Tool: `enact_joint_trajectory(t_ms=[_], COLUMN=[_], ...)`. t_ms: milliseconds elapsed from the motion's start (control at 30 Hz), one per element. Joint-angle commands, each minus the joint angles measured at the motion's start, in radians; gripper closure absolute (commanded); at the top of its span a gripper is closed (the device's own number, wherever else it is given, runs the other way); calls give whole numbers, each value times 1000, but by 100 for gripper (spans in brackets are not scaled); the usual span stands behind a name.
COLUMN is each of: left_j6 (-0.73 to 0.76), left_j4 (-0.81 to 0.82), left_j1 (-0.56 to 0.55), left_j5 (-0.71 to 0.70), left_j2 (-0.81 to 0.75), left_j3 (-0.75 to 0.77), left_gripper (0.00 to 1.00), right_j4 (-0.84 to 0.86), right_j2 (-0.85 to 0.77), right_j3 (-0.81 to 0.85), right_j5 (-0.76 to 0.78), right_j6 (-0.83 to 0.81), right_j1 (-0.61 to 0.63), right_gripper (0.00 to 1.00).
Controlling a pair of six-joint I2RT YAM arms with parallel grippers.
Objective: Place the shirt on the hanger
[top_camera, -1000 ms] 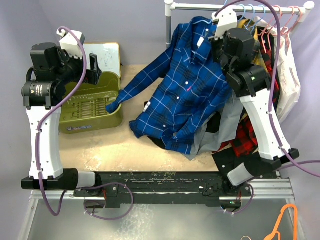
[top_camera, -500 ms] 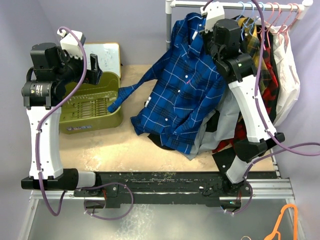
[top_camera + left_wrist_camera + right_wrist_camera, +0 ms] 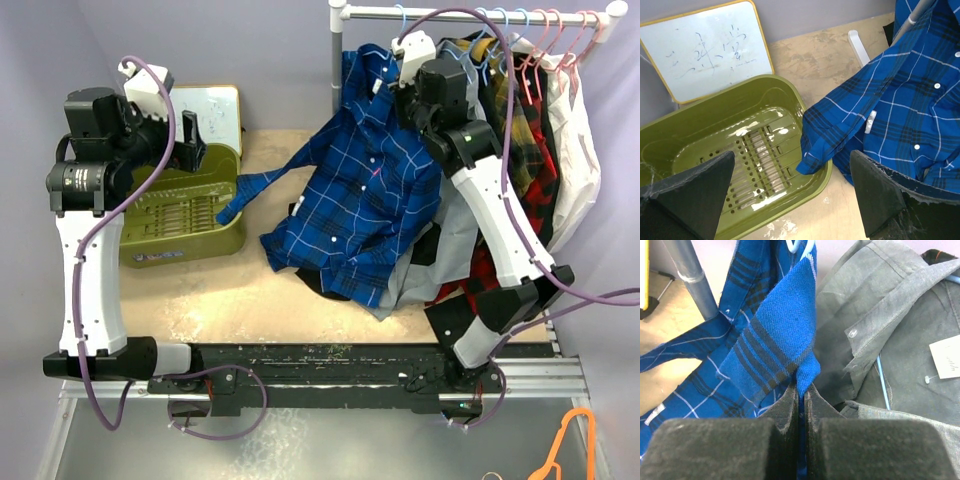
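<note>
Step in hand, as judged: draping. The right gripper [image 3: 801,388], jaws pressed together, pinches the collar of the royal-blue plaid button-up shirt [image 3: 370,190]. The collar sits just below the grey metal clothes rail [image 3: 460,13], at the thin light-blue wire hanger [image 3: 799,247]. The left gripper [image 3: 790,196] is spread and holds nothing, well left of the rail. Next: seat the collar on the hanger, then release.

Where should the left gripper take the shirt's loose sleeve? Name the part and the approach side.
I'd take the cuff, where the sleeve droops over the bin rim. Come straight down from above: the open left gripper hangs over it, and the rim props the fabric up for a finger each side. The right gripper is shut on the shirt near the collar.
</note>
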Motion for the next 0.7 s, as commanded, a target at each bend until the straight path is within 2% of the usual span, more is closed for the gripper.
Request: enact_joint_trajectory(t_ms=[0, 100, 233, 333, 467, 533, 667], left_j6=[-14, -14, -4, 65, 166, 202, 280], left_j4=[33, 41, 59, 56, 7, 0, 56], left_j1=[13, 17, 21, 20, 8, -60, -268], left_j5=[36, 40, 71, 172, 295, 240, -7], left_j2=[-15, -21, -35, -39, 4, 34, 75], left_j3=[-17, -32, -84, -149, -208, -236, -318], left_gripper=[1, 1, 1, 1, 1, 1, 1], right_j4=[56, 73, 83, 93, 107, 112, 129], right_j2=[-80, -119, -170, -207, -252, -272, -310], right_j3=[-94, -168, -270, -347, -433, -467, -519], right_j5=[-69, -89, -137, -164, -193, -204, -213], right_j6=[58, 85, 132, 151, 171, 181, 193], right_j1=[-8, -9, -16, -22, -43, -50, -53], right_gripper=[100, 100, 88, 83, 82, 82, 81])
